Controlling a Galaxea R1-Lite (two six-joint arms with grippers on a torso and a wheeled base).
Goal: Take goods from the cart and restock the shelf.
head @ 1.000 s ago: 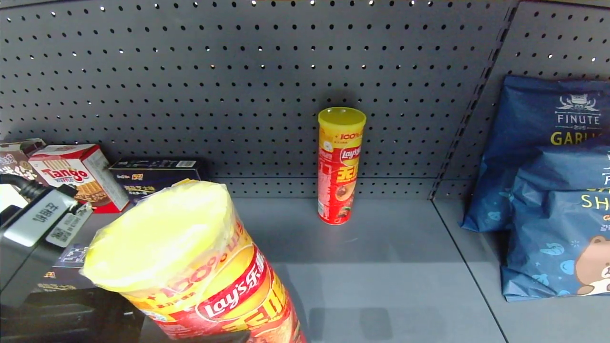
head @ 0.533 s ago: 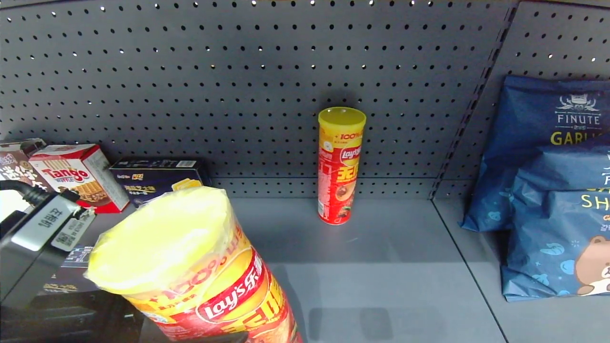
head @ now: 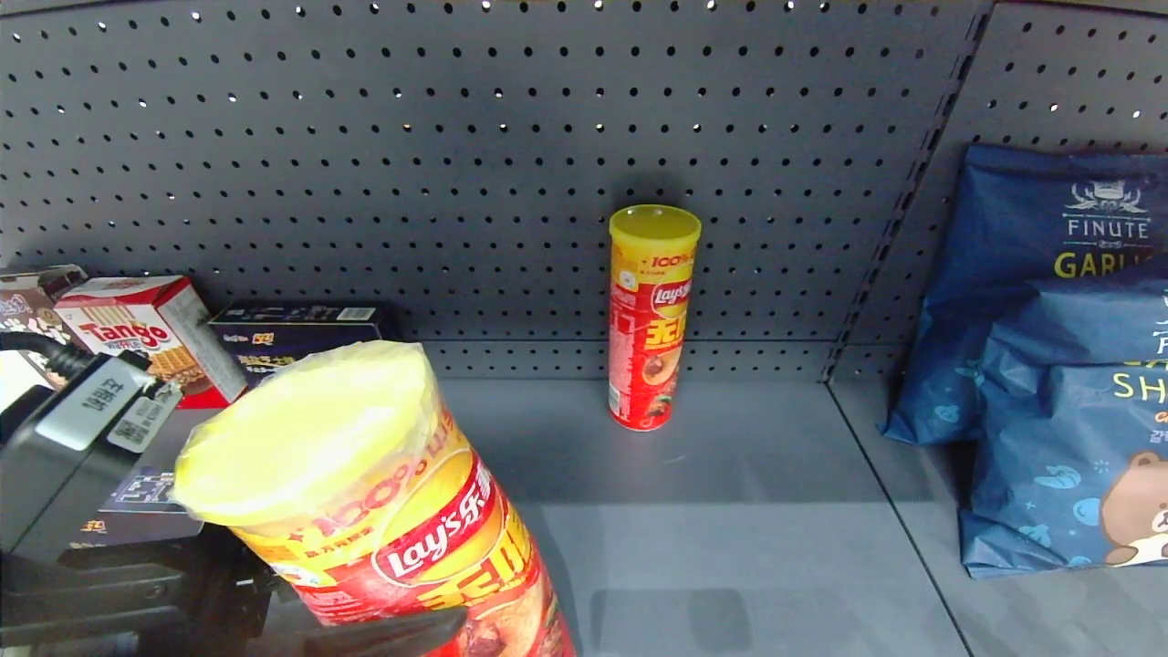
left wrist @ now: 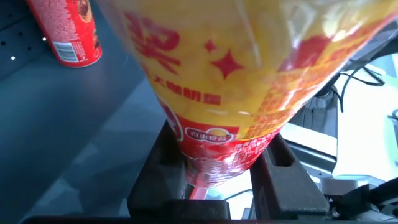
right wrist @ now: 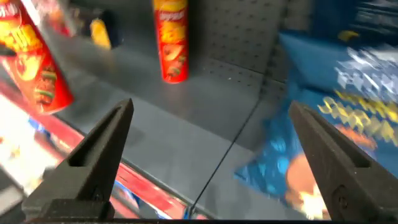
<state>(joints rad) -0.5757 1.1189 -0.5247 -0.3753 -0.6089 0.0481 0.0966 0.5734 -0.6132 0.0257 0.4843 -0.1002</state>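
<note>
A red and yellow chips can [head: 383, 511] with a yellow lid, wrapped in clear film, leans at the lower left of the head view. My left gripper [head: 356, 625] is shut on its lower part; the left wrist view shows the can [left wrist: 217, 93] clamped between the two dark fingers [left wrist: 283, 177]. A matching can [head: 654, 315] stands upright at the back of the grey shelf [head: 730, 511], against the pegboard. My right gripper [right wrist: 211, 168] hangs open in front of the shelf, nothing between its fingers, with the standing can [right wrist: 171, 40] ahead of it.
Blue snack bags [head: 1058, 365] lean at the shelf's right end, behind a divider seam. Wafer and biscuit boxes [head: 151, 333] sit at the left, near the held can. Bare shelf floor lies between the standing can and the bags.
The held can dipped a little, then rose and shifted slightly toward the shelf. More of the left gripper's dark finger shows under it. The standing can and bags have not moved.
</note>
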